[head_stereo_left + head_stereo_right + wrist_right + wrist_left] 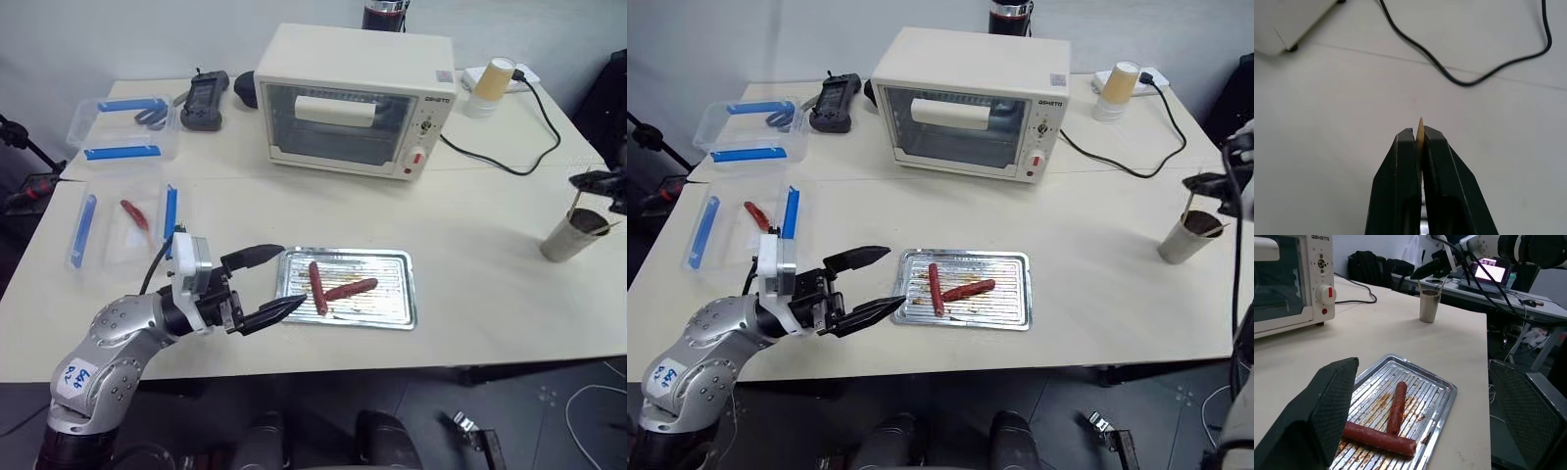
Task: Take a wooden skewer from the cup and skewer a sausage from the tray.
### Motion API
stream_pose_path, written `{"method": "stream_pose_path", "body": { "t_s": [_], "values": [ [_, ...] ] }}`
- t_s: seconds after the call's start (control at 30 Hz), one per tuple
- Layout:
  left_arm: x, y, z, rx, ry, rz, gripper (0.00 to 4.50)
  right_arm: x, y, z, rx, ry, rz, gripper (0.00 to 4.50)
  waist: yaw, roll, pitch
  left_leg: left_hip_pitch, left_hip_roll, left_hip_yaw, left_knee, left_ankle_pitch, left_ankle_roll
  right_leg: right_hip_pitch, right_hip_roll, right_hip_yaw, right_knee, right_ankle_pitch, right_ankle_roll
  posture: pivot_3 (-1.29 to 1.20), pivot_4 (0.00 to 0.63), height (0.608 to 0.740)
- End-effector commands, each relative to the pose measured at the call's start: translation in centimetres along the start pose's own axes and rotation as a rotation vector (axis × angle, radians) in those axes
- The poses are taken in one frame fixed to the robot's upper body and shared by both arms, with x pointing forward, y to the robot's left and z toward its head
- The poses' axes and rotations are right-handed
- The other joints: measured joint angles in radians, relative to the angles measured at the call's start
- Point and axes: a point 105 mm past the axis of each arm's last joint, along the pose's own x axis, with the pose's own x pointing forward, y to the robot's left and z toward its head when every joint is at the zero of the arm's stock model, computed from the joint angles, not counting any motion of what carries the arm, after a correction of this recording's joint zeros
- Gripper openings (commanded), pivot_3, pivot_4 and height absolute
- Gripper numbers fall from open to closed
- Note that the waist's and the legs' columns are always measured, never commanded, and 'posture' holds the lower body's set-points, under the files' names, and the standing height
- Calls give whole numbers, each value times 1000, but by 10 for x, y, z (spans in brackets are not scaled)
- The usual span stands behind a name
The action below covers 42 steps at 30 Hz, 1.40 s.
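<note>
Counting two sausages (pixel 333 288), one tray (pixel 397 311)

Silver left arm (pixel 108 348) — black pincer (pixel 277 284), blue-scrawled label.

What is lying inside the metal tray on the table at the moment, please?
Two sausages lie on the tray, forming a T, on its ridged bottom smeared with brown grease. The metal beneath them is unlined.
</note>
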Motion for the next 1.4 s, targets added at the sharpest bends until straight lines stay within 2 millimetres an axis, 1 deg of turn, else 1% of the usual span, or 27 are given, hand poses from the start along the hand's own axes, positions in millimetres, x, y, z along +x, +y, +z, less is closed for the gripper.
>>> {"method": "stream_pose_path", "body": {
  "t_s": [0.03,0.17,0.27,0.37,0.43,0.57,0.67,0.77,0.83,0.93,1.0,1.1,1.23,1.4],
  "values": [
    [2,0,7,31,-32,-13,4500,-22,3,39,-19,-101,57,30,0,0,0,0,0,0,0,0,0,0,0,0,0,0,0,0,150,740],
    [3,1,6,6,-41,-20,4500,-31,20,65,-5,-166,184,30,-1,0,0,0,0,0,0,0,0,0,0,0,0,0,0,0,150,740],
    [5,6,6,25,-65,8,4500,-32,40,84,36,-230,313,30,0,0,0,0,0,1,-1,0,0,-1,0,0,0,0,0,0,150,740],
    [13,11,8,49,-123,30,4500,-26,61,92,95,-283,440,30,0,0,0,0,0,1,-1,0,0,-1,0,1,1,0,0,0,150,740],
    [22,10,8,59,-149,12,4500,-21,78,95,161,-319,538,30,2,0,0,0,0,1,0,0,0,-1,0,1,1,0,0,0,150,740],
    [57,25,13,152,-255,26,4500,-13,116,109,356,-435,726,30,7,0,0,-1,0,0,3,0,0,-1,0,0,4,0,0,0,150,740],
    [84,34,22,209,-340,34,4500,-11,142,108,418,-449,807,30,22,0,0,-5,0,-3,8,0,1,-1,0,-3,6,0,1,0,150,740],
    [114,33,33,234,-427,-9,4500,-8,173,105,501,-451,890,30,30,0,0,-6,0,-4,9,0,1,-2,0,-4,6,0,1,0,150,740],
    [126,37,39,251,-466,2,4500,-9,186,101,540,-445,928,30,32,-1,0,-8,0,-6,10,0,1,-3,0,-6,6,0,1,0,150,740],
    [135,40,43,260,-502,17,4500,-10,195,98,596,-454,945,30,30,-1,0,-11,-1,-7,11,0,1,-5,0,-7,7,1,1,0,150,740],
    [138,39,45,260,-519,10,4500,-10,202,97,633,-454,965,30,28,-1,0,-14,-1,-7,11,0,1,-9,0,-7,8,1,1,0,150,740],
    [142,37,51,249,-554,8,4500,-10,213,87,635,-420,975,30,27,-1,0,-18,-1,-6,11,0,1,-15,0,-5,11,1,1,0,150,740],
    [146,37,53,239,-568,23,4500,-10,215,86,677,-437,972,30,26,-1,0,-18,-1,-5,11,0,1,-15,0,-5,11,1,1,0,150,740],
    [151,35,56,225,-591,32,4500,-11,224,82,694,-437,986,30,25,-1,0,-18,-1,-5,11,0,2,-15,0,-4,11,1,1,0,150,740]
  ]
}}
